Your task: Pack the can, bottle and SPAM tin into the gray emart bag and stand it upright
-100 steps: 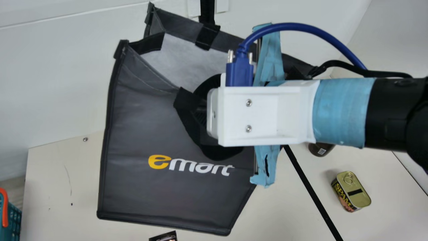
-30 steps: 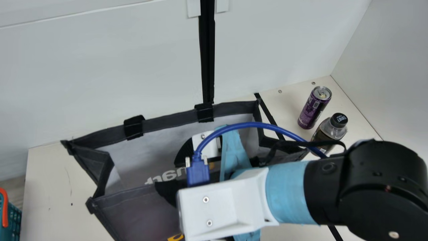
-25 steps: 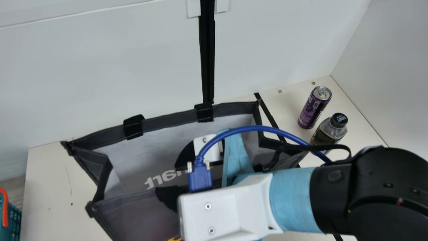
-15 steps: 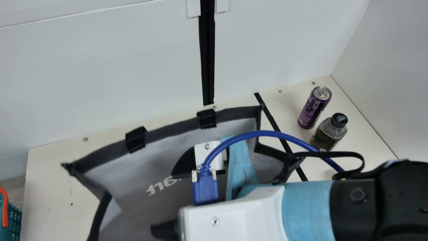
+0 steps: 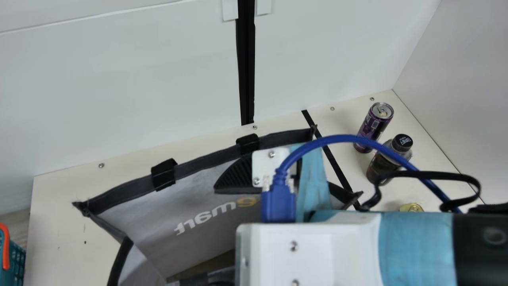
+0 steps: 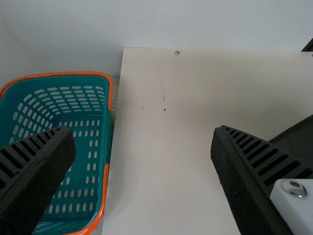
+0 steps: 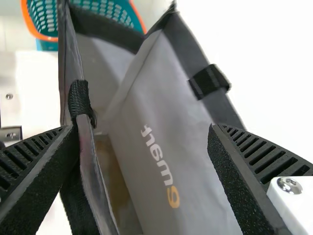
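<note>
There is one gray emart bag (image 5: 151, 222), one can (image 5: 366, 133), one bottle (image 5: 381, 165) and one SPAM tin (image 5: 411, 207), partly hidden. There are also one teal basket (image 6: 58, 74), one cream table (image 5: 59, 206) and, in the main view, four tabletop screws (image 5: 101, 165) and two black bands (image 5: 163, 174) along the bag's far rim.

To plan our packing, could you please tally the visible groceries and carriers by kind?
Can: 1
Bottle: 1
SPAM tin, partly hidden: 1
Bag: 1
Basket: 1
Total: 5
</note>
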You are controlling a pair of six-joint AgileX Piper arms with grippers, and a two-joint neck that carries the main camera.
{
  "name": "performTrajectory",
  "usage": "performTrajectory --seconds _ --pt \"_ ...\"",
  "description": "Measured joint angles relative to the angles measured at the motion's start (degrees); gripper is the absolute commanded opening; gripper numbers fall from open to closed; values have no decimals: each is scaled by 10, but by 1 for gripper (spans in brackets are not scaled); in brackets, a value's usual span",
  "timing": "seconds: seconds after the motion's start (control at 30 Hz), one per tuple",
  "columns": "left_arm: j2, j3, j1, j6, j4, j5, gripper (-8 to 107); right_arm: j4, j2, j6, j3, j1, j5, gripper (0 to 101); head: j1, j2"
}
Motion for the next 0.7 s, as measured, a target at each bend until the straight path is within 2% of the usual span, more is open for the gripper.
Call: performTrajectory --seconds 0.37,0.7 --pt "0 0 0 0 0 0 90 11 6 36 -55 -59 0 95 0 0" --pt "0 0 0 0 0 0 90 17 26 11 -103 -169 -1 95 0 1"
